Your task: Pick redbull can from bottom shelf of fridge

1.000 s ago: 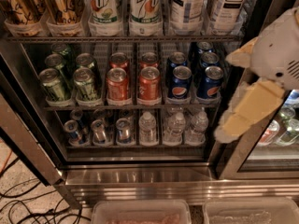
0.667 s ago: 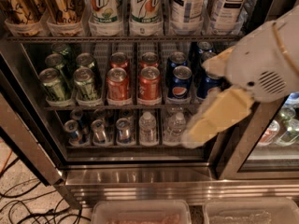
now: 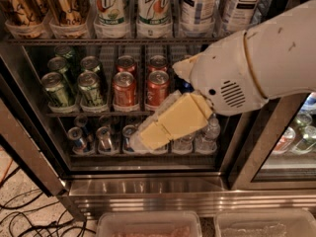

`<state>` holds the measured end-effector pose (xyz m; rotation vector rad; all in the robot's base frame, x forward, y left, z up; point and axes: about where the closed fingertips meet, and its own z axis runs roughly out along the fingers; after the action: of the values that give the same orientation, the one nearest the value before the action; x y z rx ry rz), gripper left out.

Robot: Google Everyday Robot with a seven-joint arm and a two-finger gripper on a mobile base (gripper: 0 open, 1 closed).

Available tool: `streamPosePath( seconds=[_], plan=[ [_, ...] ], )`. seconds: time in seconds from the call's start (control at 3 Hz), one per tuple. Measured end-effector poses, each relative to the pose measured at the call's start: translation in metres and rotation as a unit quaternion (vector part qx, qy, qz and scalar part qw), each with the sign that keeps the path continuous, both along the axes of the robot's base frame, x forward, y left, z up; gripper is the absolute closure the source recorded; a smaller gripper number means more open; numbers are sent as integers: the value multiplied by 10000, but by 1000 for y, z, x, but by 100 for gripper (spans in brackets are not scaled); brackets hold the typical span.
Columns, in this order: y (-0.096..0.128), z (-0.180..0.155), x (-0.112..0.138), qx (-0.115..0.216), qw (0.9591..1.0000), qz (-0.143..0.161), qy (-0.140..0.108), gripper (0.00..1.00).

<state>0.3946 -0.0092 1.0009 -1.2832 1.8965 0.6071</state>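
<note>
The fridge [image 3: 148,187] stands open in front of me. On its bottom shelf [image 3: 89,155], slim redbull cans with silver tops stand in the left lanes, the nearest ones being a redbull can [image 3: 76,138] at the far left and another [image 3: 104,139] beside it. My gripper [image 3: 150,136] reaches in from the upper right on a white arm [image 3: 256,58]. Its cream-coloured end points down and left and sits in front of the middle of the bottom shelf, just right of the cans. It covers the middle lanes.
Small clear water bottles [image 3: 210,136] stand on the bottom shelf at the right. Green cans [image 3: 57,89] and red cans [image 3: 124,89] fill the rack above; the arm hides the blue ones. Tall bottles [image 3: 154,9] stand higher up. Cables [image 3: 29,216] lie on the floor.
The arm has swung left and down across the fridge. The gripper has moved from the right side, in front of the blue cans, to the middle of the bottom shelf.
</note>
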Motion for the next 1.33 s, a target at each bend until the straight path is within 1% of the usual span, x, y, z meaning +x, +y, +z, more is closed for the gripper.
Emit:
streamPosePath(
  seconds=[0.33, 0.67, 1.0, 1.33],
  plan=[
    [14, -2, -3, -418, 9989, -85, -178, 0],
    [4, -37, 16, -818, 9948, -302, -534, 0],
    [-18, -75, 44, -1058, 9881, -496, -1001, 0],
    [-42, -111, 64, -1059, 9837, -651, -1299, 0]
  ],
)
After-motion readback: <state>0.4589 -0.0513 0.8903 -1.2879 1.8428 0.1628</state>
